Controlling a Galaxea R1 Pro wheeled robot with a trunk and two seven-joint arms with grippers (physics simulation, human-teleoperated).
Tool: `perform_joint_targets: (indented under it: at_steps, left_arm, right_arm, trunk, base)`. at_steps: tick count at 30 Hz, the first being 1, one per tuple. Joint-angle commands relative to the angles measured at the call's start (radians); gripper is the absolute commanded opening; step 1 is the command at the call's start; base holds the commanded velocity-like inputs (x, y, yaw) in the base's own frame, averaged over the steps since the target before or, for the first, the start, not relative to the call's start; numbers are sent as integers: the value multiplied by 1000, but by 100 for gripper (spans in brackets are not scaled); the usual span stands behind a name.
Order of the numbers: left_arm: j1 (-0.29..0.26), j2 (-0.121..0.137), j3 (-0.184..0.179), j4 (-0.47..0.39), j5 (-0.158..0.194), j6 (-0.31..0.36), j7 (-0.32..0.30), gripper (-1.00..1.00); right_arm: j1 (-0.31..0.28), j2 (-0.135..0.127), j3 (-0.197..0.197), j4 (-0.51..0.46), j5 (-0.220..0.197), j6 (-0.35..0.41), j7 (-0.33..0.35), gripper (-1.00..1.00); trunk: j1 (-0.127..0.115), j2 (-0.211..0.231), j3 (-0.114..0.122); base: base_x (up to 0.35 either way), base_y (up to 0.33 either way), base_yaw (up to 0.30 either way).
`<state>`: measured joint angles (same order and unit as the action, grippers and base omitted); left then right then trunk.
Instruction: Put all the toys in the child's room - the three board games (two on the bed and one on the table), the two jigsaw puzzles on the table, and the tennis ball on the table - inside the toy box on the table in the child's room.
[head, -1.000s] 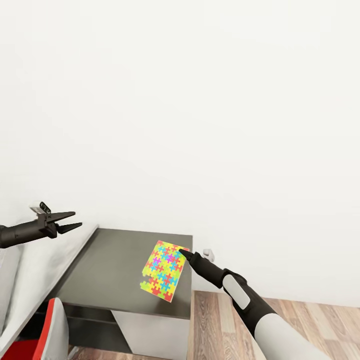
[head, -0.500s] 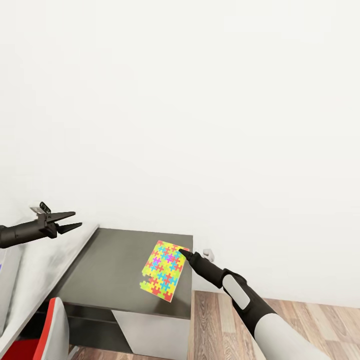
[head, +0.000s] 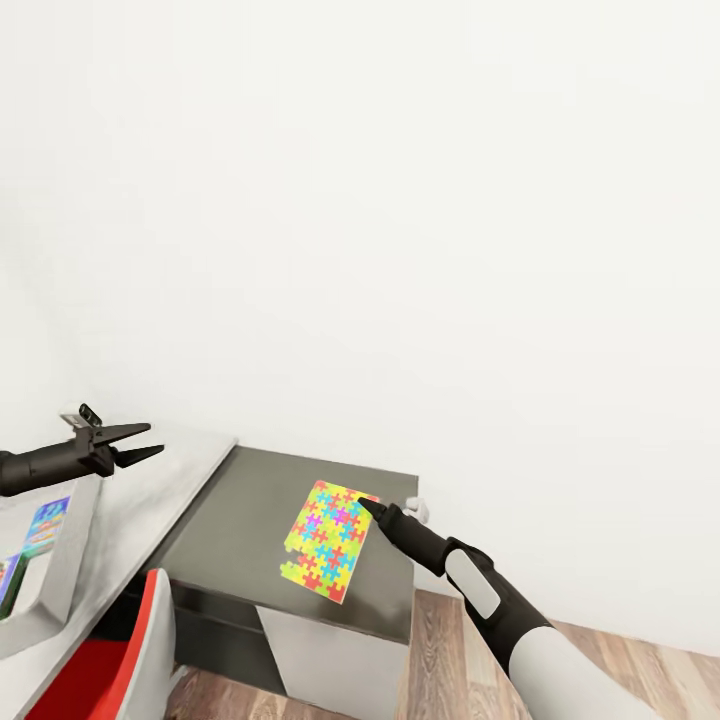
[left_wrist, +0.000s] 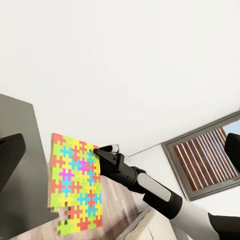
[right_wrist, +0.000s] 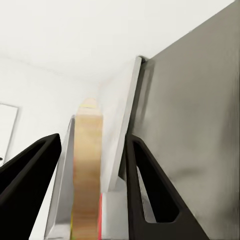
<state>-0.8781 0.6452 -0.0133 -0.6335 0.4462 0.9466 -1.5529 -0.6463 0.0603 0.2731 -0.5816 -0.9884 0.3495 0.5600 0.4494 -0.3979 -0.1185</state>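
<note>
Multicoloured jigsaw puzzle (head: 329, 541) is pinched in your right gripper (head: 366, 507); left gripper (head: 140, 442) spread, empty. Toy box (head: 60, 560) holds games; puzzle not yet in.

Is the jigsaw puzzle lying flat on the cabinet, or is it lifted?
Lifted. The right gripper pinches the jigsaw puzzle by one corner, tilted in the air above the dark cabinet.

My left gripper (head: 138, 444): matte black, two tapered pointed fingers, small grey bracket on top, black forearm. My right gripper (head: 368, 509): black, on a black wrist with pale grey inset, white sleeve further up.
</note>
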Motion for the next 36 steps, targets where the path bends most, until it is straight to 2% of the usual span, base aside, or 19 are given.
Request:
perform_joint_targets:
  at_steps: [1,7,20,29,36]
  left_arm:
    - [-1,1,-1,0,0,11,-4,100]
    - [-1,1,-1,0,0,9,-4,100]
    - [-1,1,-1,0,0,11,-4,100]
    - [-1,0,-2,0,0,7,-4,100]
    - [-1,-4,-2,0,0,6,-4,100]
  right_arm:
    - [-1,0,1,0,-10,6,0,-100]
    - [-1,0,1,0,-10,6,0,-100]
    - [-1,-1,-6,0,-10,6,0,-100]
    - [-1,-2,-8,0,-10,7,0,-100]
    - [-1,-2,-8,0,-10,7,0,-100]
  trunk:
    - [1,-2,-2]
    - [1,-2,0]
    - [1,-2,1]
    - [1,-2,2]
    - [1,-2,2]
  base:
    - [0,0,277]
    - [0,0,202]
    - [0,0,24]
    - [-15,-4,246]
    - [-217,-119,286]
